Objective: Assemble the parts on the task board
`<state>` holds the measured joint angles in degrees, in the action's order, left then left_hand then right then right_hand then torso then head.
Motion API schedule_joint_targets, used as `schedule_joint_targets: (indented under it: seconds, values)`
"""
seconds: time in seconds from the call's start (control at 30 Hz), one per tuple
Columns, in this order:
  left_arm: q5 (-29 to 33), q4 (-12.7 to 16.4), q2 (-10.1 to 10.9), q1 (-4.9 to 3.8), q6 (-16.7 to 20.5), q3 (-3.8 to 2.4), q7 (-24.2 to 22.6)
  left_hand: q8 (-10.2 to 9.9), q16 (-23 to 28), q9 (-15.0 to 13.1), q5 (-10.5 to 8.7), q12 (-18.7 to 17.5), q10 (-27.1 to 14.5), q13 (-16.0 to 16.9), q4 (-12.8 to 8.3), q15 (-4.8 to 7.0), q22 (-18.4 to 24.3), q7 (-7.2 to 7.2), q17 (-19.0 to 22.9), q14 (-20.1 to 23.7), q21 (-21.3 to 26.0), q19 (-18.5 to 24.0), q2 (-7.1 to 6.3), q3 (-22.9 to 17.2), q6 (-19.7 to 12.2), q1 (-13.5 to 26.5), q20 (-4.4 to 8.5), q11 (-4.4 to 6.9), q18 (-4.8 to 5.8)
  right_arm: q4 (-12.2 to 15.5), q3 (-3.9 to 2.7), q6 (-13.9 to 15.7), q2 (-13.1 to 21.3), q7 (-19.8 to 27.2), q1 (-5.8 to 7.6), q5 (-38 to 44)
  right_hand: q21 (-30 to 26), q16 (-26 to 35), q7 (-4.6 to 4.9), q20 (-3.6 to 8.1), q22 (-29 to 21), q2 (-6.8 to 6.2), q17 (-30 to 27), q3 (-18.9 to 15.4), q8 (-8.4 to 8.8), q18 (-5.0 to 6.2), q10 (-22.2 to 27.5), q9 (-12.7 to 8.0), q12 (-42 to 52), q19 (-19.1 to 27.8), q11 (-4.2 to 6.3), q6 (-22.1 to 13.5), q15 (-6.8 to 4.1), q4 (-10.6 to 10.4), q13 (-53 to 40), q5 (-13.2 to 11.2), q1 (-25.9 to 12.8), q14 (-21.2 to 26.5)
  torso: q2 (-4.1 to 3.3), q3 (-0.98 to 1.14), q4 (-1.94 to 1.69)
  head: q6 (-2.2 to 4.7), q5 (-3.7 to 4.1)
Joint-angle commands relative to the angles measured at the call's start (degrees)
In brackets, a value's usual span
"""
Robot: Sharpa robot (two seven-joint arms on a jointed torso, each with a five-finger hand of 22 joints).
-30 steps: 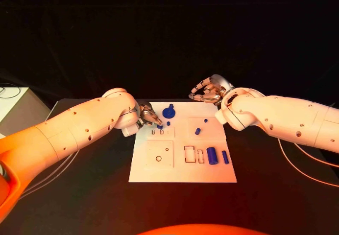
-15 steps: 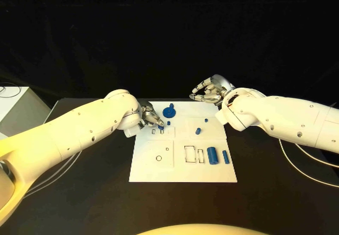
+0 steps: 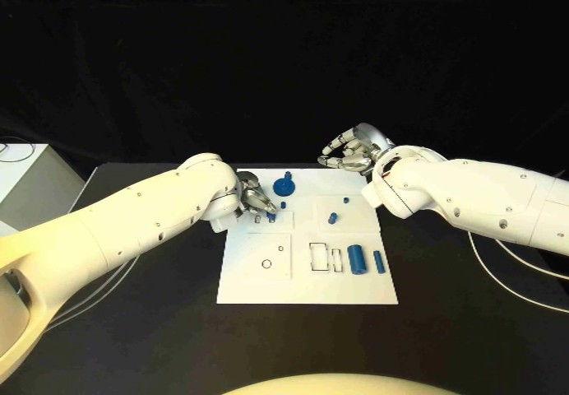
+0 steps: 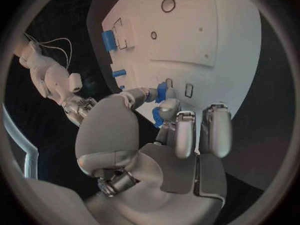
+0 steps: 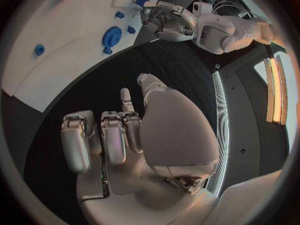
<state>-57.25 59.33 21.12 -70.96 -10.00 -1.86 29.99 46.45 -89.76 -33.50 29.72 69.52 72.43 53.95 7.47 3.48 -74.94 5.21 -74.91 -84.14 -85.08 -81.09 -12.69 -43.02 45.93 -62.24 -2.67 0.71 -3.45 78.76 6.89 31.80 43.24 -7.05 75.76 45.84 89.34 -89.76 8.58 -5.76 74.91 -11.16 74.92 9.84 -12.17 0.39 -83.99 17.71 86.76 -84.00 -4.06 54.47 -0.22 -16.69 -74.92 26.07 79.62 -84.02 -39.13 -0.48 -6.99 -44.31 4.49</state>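
Left hand (image 3: 255, 204) pinches a blue part (image 4: 162, 91).

One white board (image 3: 306, 284) lies on one black table (image 3: 142, 329), flanked by two white arms, each ending in one silver hand: left (image 3: 257, 206), right (image 3: 349, 153). Seven blue parts show on the board: one round knobbed piece (image 3: 284, 187), two cylinders (image 3: 356, 261) side by side, three small pegs (image 3: 332, 220), and one piece (image 3: 269, 215) at the left fingertips.
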Motion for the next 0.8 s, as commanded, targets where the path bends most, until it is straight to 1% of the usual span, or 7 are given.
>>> schedule_joint_targets:
  seconds: [0.03, 0.27, 0.43, 0.67, 0.8]
  values:
    - [-1.78, 0.27, -0.23, 0.07, 0.72, 0.01, -0.08, 0.25, -0.24, -11.0, 0.17, 0.14, 0.51, 0.04, -8.54, 0.39, -1.53, -1.63, -15.09, -5.86, -0.24, -0.3, 0.72, -8.23, 2.15, -0.11, 0.04, 0.03, 0.43, 0.12, -0.02, -0.75, 0.03, 0.16, -0.03, 0.67, -0.4, -0.08, 0.08, 0.19, 14.41, 0.11, 14.73, 0.36, -0.21, -0.11, -2.86, 0.06, -0.19, -5.55, 0.13, -0.4, -0.06, 0.09, -12.22, 0.05, -0.53, -5.88, 0.04, -0.01, -0.05, -0.09, -0.07]
    - [-2.52, 0.27, -0.35, 0.24, 0.53, 0.04, 0.01, 0.25, -0.24, -11.02, 0.18, 0.05, 0.47, -0.12, -8.56, 0.42, -1.55, -1.65, -15.09, -5.86, -0.25, -0.32, 0.74, -8.25, 2.17, -0.13, 0.06, 0.05, 0.44, 0.13, -0.02, -1.05, -0.01, -0.02, -0.03, 0.71, -0.44, -0.06, 0.07, 0.19, 14.38, 0.08, 14.68, 0.48, -0.27, -0.1, -2.88, 0.16, -0.18, -5.53, 0.15, -0.44, -0.07, 0.1, -12.23, 0.01, -0.81, -5.87, 0.02, 0.0, 0.0, -0.09, -0.13]
    - [-2.82, 0.36, -0.26, 0.28, -0.27, 0.06, 0.11, 0.24, -0.24, -11.06, 0.19, 0.02, 0.5, -0.14, -8.59, 0.46, -1.51, -1.68, -15.09, -5.86, -0.23, -0.29, 0.79, -8.3, 2.21, -0.16, 0.1, 0.09, 0.42, 0.13, -0.02, -1.15, 0.01, -0.14, -0.04, 0.72, -0.44, -0.06, 0.07, 0.19, 14.38, 0.08, 14.68, 0.48, -0.27, -0.1, -2.88, 0.16, -0.18, -5.53, 0.15, -0.44, -0.07, 0.1, -12.23, 0.01, -0.81, -5.87, 0.0, 0.01, -0.01, -0.22, -0.08]
    - [-3.49, 0.41, -0.16, 0.3, -1.14, 0.07, 0.25, 0.23, -0.24, -11.07, 0.19, -0.07, 0.45, -0.28, -8.61, 0.47, -1.58, -1.69, -15.09, -5.86, -0.26, -0.34, 0.79, -8.32, 2.21, -0.18, 0.11, 0.1, 0.44, 0.11, -0.02, -1.21, 0.02, -0.2, -0.05, 0.72, -0.44, -0.06, 0.07, 0.19, 14.38, 0.08, 14.68, 0.48, -0.27, -0.1, -2.88, 0.16, -0.18, -5.53, 0.15, -0.44, -0.07, 0.1, -12.23, 0.01, -0.81, -5.87, 0.0, -0.03, -0.04, -0.27, -0.09]
    - [-3.67, 0.4, -0.15, 0.31, -1.52, 0.08, 0.29, 0.23, -0.24, -11.07, 0.19, -0.07, 0.45, -0.28, -8.61, 0.47, -1.58, -1.69, -15.09, -5.86, -0.26, -0.34, 0.79, -8.32, 2.21, -0.18, 0.11, 0.1, 0.44, 0.08, -0.02, -1.24, 0.0, -0.26, -0.08, 0.73, -0.44, -0.06, 0.07, 0.19, 14.38, 0.08, 14.68, 0.48, -0.27, -0.1, -2.88, 0.16, -0.18, -5.53, 0.15, -0.44, -0.07, 0.1, -12.23, 0.01, -0.81, -5.87, -0.01, -0.01, -0.04, -0.37, -0.2]
